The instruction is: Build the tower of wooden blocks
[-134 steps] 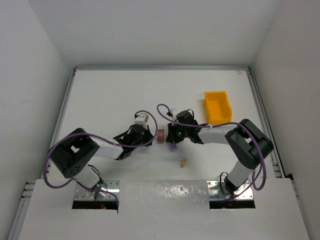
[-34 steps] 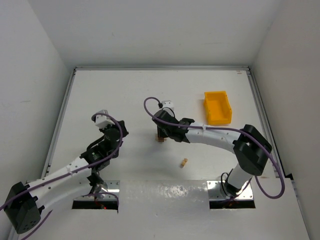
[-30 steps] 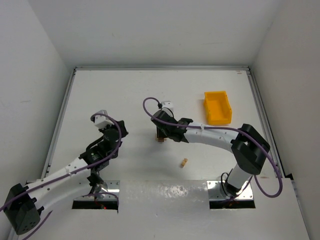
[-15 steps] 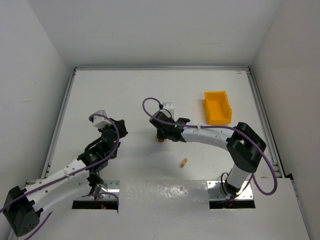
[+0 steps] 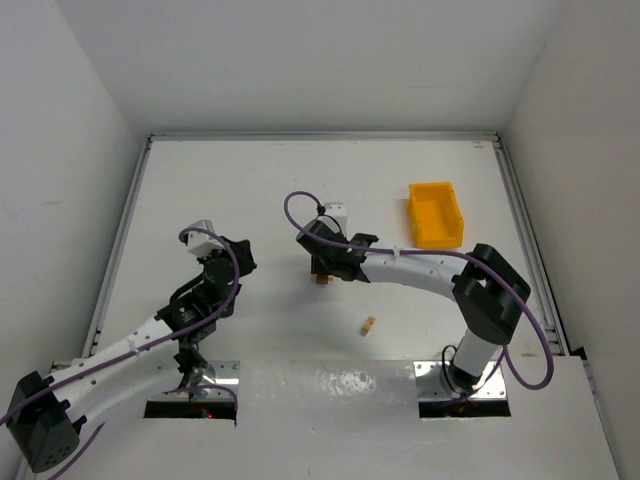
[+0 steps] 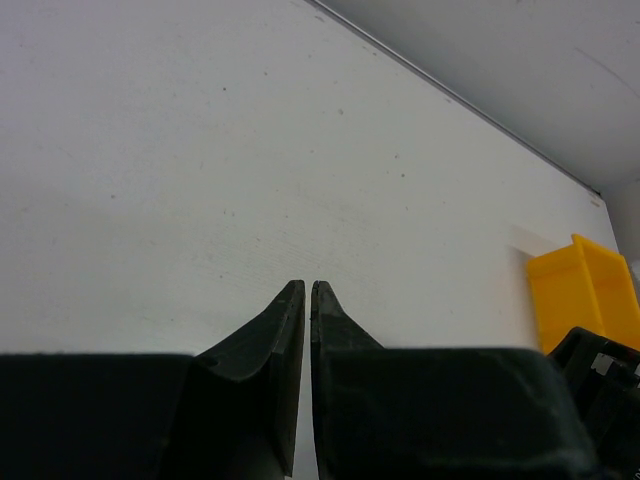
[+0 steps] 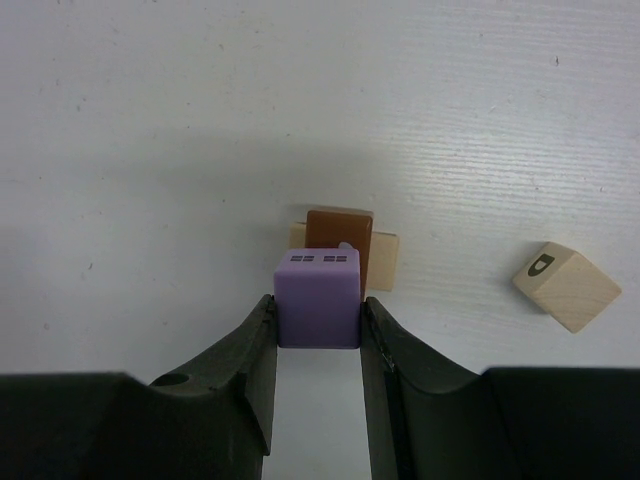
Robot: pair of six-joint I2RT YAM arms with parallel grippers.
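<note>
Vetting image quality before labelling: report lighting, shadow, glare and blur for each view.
Top external: even, diffuse light, glare only on the metal strip at the near edge. Right wrist: the purple block is sharp, a soft shadow on the table behind it. Left wrist: the left gripper is dark, nearly featureless.

From above, the right gripper (image 5: 321, 268) covers most of the stacked cubes (image 5: 321, 280). At the right wrist, we see the purple cube (image 7: 317, 297) hiding the near part of the brown cube (image 7: 340, 230); the yellow bin (image 6: 585, 290) runs off the left wrist view's edge.
</note>
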